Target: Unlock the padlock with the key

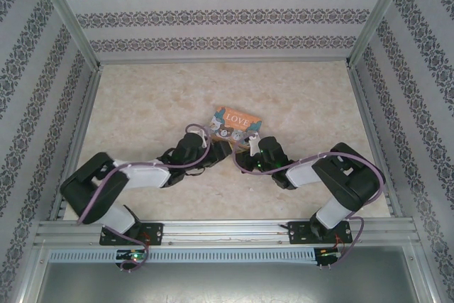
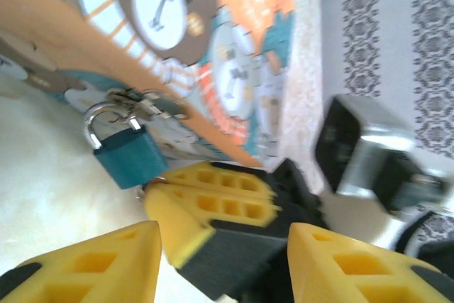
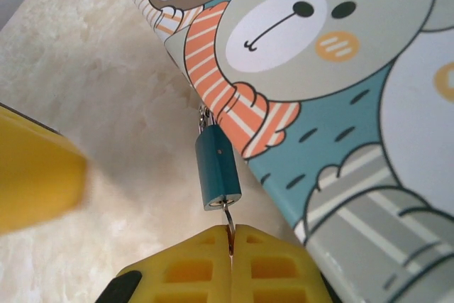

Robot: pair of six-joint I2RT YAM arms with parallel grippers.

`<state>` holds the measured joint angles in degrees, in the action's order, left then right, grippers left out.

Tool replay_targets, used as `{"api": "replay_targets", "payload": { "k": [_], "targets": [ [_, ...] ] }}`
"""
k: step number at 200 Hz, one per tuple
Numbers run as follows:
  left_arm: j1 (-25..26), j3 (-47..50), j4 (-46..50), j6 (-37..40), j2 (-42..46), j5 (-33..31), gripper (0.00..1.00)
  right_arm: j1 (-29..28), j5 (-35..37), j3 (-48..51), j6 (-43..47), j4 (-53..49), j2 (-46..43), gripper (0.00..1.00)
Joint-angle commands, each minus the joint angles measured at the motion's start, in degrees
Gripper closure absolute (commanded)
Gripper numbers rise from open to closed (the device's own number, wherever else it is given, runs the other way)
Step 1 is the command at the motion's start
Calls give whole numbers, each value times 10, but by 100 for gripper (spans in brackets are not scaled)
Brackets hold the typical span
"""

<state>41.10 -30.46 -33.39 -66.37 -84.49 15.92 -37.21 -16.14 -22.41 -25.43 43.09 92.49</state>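
The small teal padlock (image 3: 216, 168) hangs by its silvery shackle (image 2: 98, 122) from the clasp on the side of the cartoon tin (image 3: 340, 104). The thin silvery key (image 3: 228, 212) sticks into the bottom of the padlock (image 2: 129, 155). My right gripper (image 3: 230, 232) is shut on the key, right below the lock. In the left wrist view its yellow fingers (image 2: 213, 196) lie just past the padlock. My left gripper (image 2: 227, 274) stands open on the other side, its jaws well apart with nothing gripped between them. One blurred left finger (image 3: 35, 182) shows at the left of the right wrist view.
The tin (image 1: 237, 123) lies on the pale marbled table (image 1: 142, 104) in the middle, with both grippers (image 1: 211, 142) (image 1: 248, 142) meeting at its near edge. Patterned walls and metal frame rails (image 1: 227, 58) close in the table on three sides.
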Motion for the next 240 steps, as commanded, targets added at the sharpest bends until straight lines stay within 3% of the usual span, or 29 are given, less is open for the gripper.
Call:
{"api": "replay_targets", "payload": {
  "k": [1, 59, 84, 115, 171, 240],
  "targets": [
    [-11, 18, 77, 54, 78, -38, 47, 4, -25, 5, -12, 14, -17, 100],
    [-24, 82, 162, 104, 275, -102, 36, 5, -49, 7, -56, -1, -35, 100],
    [-28, 99, 167, 111, 304, -83, 34, 3, -63, 4, -80, -15, -35, 100],
    [-33, 137, 109, 63, 306, -60, 33, 3, -67, 9, -112, -17, -37, 100],
    [-57, 173, -82, -19, 207, 33, 38, -7, -61, 15, -173, -19, -49, 100],
    [-68, 173, -436, -123, -63, 104, 50, -10, -61, 6, -236, -35, -47, 100]
  ]
}}
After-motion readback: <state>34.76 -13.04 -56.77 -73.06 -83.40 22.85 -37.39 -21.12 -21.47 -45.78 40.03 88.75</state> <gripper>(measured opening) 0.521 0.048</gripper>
